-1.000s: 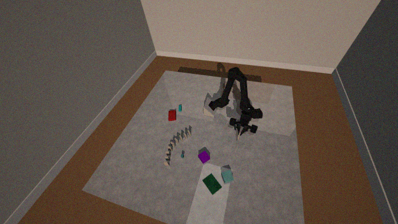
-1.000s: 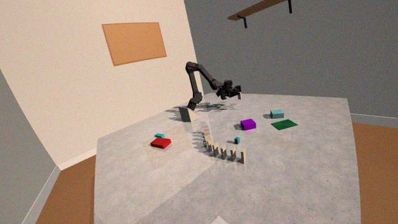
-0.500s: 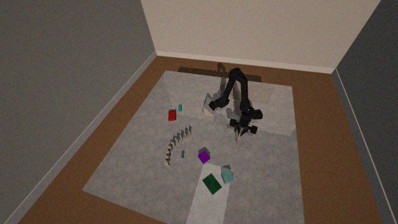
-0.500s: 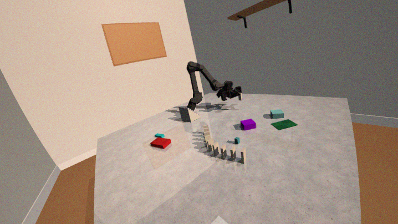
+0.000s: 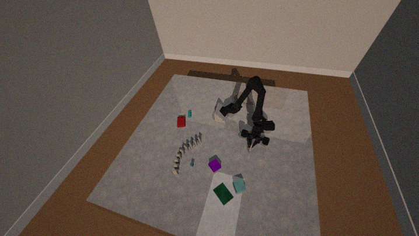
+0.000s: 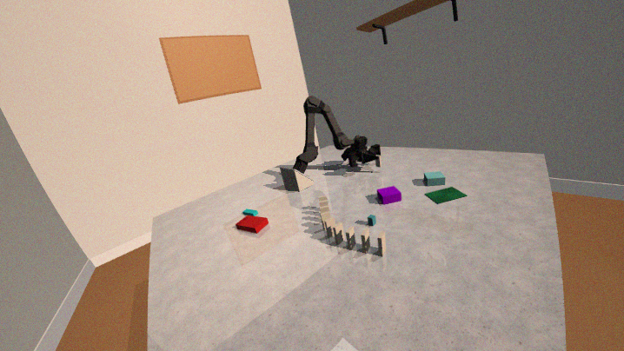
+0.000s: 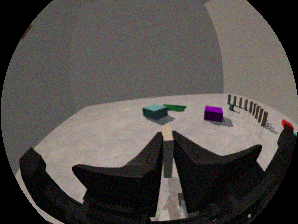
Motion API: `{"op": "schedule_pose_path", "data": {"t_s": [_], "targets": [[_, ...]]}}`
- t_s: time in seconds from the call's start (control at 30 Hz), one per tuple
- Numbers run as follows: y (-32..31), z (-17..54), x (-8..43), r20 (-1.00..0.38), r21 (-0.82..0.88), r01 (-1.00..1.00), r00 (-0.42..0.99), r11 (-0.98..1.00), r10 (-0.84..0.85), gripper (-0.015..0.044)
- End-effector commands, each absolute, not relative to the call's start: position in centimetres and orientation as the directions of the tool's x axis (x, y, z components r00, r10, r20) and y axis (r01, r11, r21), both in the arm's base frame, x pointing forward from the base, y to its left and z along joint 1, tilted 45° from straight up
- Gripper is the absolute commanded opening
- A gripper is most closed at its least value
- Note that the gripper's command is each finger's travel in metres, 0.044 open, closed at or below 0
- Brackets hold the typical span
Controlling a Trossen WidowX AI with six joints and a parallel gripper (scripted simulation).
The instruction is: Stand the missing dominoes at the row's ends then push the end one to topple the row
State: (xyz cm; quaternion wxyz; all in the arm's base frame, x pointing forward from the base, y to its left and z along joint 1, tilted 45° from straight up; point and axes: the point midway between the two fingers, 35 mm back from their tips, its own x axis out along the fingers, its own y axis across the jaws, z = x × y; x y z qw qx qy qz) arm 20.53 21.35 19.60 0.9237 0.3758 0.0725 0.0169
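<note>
My gripper (image 5: 251, 145) (image 6: 378, 157) (image 7: 166, 135) is shut on a cream domino (image 5: 250, 147) (image 6: 379, 161) (image 7: 168, 155), which it holds upright between the fingertips. The wrist view shows the domino's top and its narrow shaded side. The gripper is well to the right of the row in the top view; how high the domino's lower end is above the table I cannot tell exactly. Several cream dominoes (image 5: 181, 151) (image 6: 338, 233) (image 7: 255, 110) stand upright in a curved row at the left of the top view, apart from the gripper.
A purple block (image 5: 215, 165) (image 6: 388, 195) (image 7: 213, 114) lies between gripper and row. A small teal block (image 5: 191, 162) (image 6: 371, 220) stands beside the row. A pale teal box (image 5: 239, 185) (image 6: 434, 179) and green sheet (image 5: 223, 193) (image 6: 445, 195) lie farther out. A red block (image 5: 181, 121) (image 6: 252, 223) and cyan piece (image 5: 189, 113) lie beyond the row.
</note>
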Motion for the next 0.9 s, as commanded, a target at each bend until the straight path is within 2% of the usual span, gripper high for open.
{"op": "schedule_pose_path", "data": {"t_s": [0.0,0.5,0.87], "targets": [[21.99,18.75,20.40,-0.121,0.699,0.024,0.989,0.715,0.084,0.0023],[22.55,18.05,20.28,-0.119,0.704,0.024,0.989,0.710,0.085,0.0023],[22.55,18.05,20.28,-0.119,0.704,0.024,0.989,0.710,0.085,0.0312]]}}
